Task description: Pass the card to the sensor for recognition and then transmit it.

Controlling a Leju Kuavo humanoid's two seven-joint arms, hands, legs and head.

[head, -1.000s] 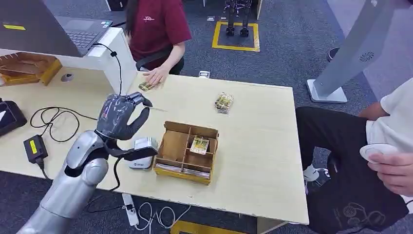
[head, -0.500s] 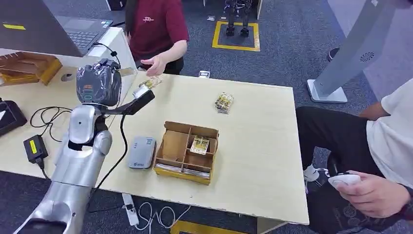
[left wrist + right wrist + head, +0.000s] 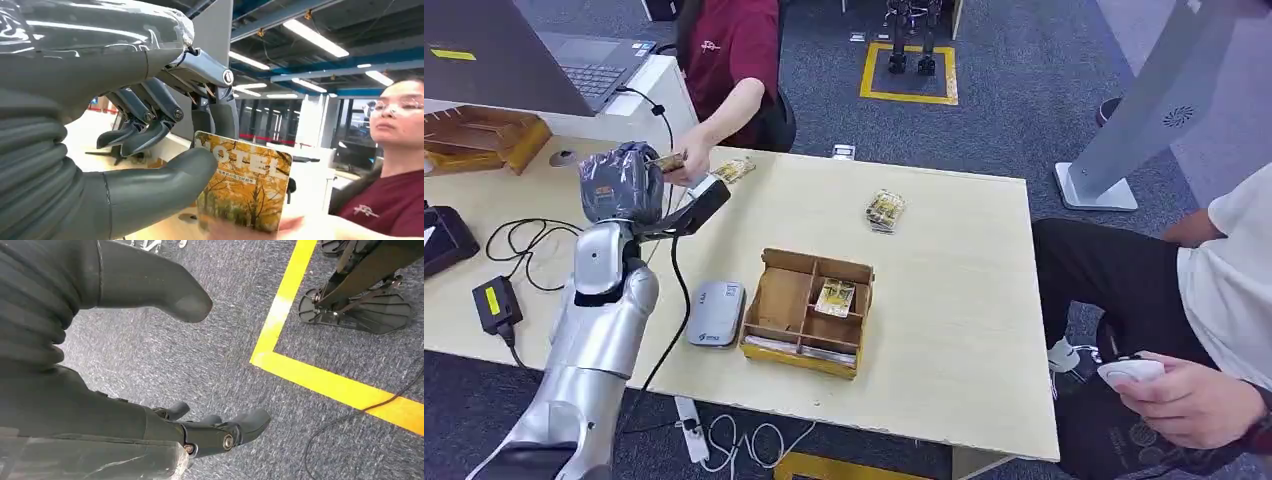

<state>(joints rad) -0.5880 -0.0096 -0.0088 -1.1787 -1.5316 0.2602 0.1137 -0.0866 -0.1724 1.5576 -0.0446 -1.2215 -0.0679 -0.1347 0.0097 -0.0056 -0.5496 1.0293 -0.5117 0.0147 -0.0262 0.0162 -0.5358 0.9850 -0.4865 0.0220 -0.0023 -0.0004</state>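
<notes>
Card at the handover.
My left hand (image 3: 624, 180) pinches the card (image 3: 244, 187) while a person's hand (image 3: 692, 166) touches it; my right hand (image 3: 165, 365) hangs open.

Glossy printed card (image 3: 245, 187), matt grey rubbery-looking left hand (image 3: 150, 145), pale smooth wood-look table (image 3: 944, 260), cardboard-like box (image 3: 807, 312).

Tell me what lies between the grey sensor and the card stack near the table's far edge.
In the head view, the wooden compartment box sits between the sensor and the card stack.
</notes>
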